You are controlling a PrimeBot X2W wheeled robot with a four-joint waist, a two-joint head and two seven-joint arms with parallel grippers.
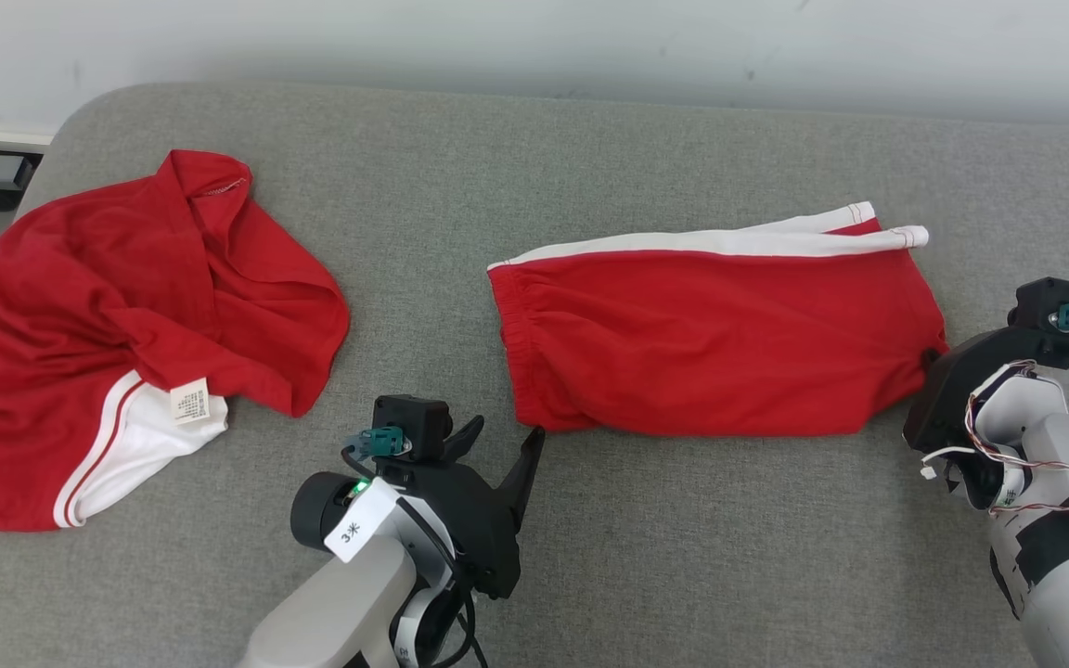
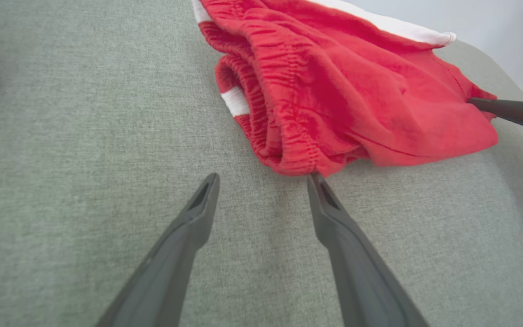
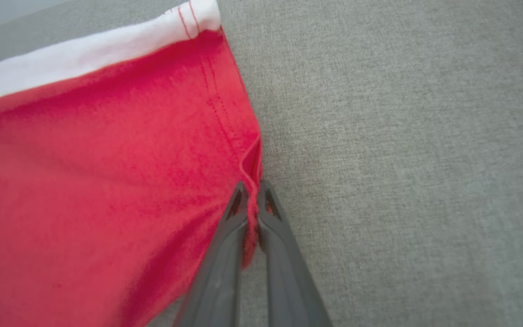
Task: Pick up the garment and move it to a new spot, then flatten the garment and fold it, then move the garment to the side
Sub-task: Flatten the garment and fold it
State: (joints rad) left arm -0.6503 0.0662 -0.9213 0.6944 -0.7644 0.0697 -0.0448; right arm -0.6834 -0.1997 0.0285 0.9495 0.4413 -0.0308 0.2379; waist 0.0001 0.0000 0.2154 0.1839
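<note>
Pinching the red shorts, right hand is closed; left hand spread.

We see the folded garment in bright red, with a white band along its far edge, the band's end crossed by thin red stitch lines; the crumpled garment is the same red, with a white panel striped by red piping and a white label in small dark print; the counter is a mottled grey weave; the left gripper and right gripper have charcoal fingers; the wall is off-white.
</note>
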